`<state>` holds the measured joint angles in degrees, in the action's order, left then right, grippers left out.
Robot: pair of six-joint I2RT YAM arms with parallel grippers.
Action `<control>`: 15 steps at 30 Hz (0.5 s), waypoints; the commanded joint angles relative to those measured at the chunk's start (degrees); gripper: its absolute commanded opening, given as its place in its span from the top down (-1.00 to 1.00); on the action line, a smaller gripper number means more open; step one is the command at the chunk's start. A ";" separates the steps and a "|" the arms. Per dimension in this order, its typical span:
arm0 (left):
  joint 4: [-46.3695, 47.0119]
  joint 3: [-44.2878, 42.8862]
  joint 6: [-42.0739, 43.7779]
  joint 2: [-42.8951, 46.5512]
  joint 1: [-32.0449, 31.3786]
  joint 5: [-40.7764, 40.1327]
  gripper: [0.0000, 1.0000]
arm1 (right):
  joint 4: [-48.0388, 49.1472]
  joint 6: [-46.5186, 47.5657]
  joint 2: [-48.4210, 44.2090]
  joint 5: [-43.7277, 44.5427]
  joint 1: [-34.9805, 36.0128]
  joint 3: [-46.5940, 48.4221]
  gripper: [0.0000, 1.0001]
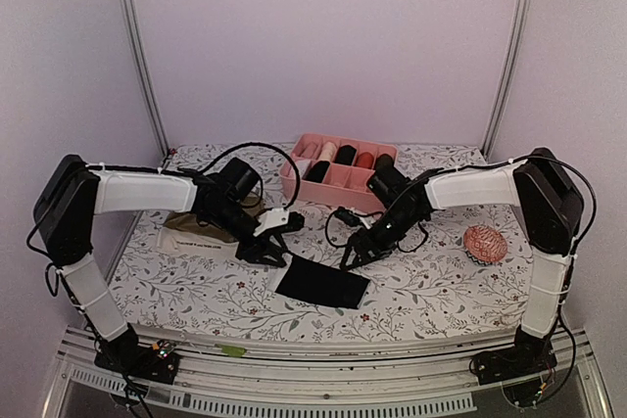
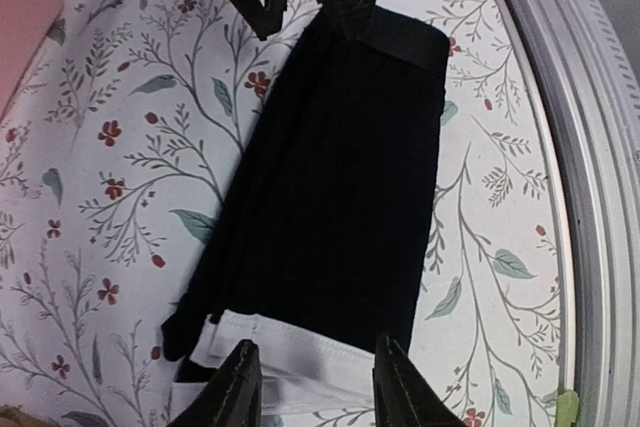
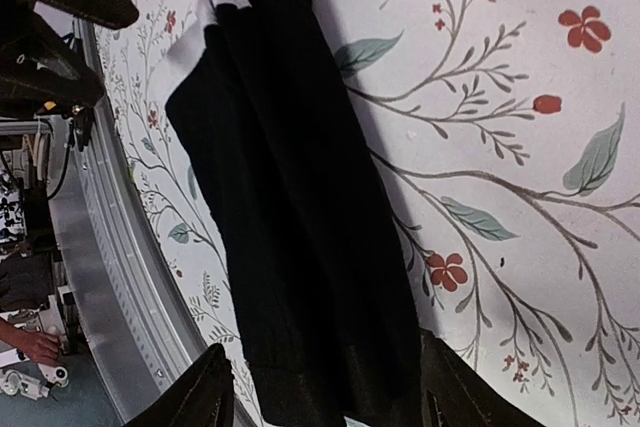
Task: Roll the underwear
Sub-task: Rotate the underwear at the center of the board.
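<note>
The folded black underwear (image 1: 321,284) lies flat on the floral table (image 1: 176,286) between the arms, its long axis running left to right. Its white-trimmed end points at the left gripper (image 1: 276,254), its plain end at the right gripper (image 1: 350,261); both are spread and empty, each straddling its end, the right one nearer

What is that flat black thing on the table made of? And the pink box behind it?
The black underwear looks like soft, matte knit cloth: it lies limp and flat, with a smoother white band at one end. The pink box looks like hard, smooth plastic, with thin straight walls and dividers, though I can't be sure.
</note>
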<state>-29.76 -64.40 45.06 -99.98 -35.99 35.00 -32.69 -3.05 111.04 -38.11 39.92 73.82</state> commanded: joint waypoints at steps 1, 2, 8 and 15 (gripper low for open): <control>7.22 4.15 -10.75 0.66 -4.62 -4.86 0.23 | -0.95 2.13 3.00 2.38 0.43 -0.26 -0.26; 8.20 4.68 -11.84 0.73 -5.02 -5.87 0.23 | -1.02 2.27 3.55 2.90 0.49 -0.24 -0.23; 9.10 4.19 -11.91 -3.62 -5.68 -12.97 0.30 | -0.63 2.31 4.79 4.82 0.64 -1.78 0.13; 9.48 -2.19 -7.37 -11.66 -4.02 -18.25 0.52 | 1.56 -1.28 3.87 3.99 2.56 -5.41 0.50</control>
<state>-21.80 -62.43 35.00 -107.66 -41.39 21.17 -32.01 -1.93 114.93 -34.76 40.84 71.50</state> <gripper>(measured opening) 0.262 0.285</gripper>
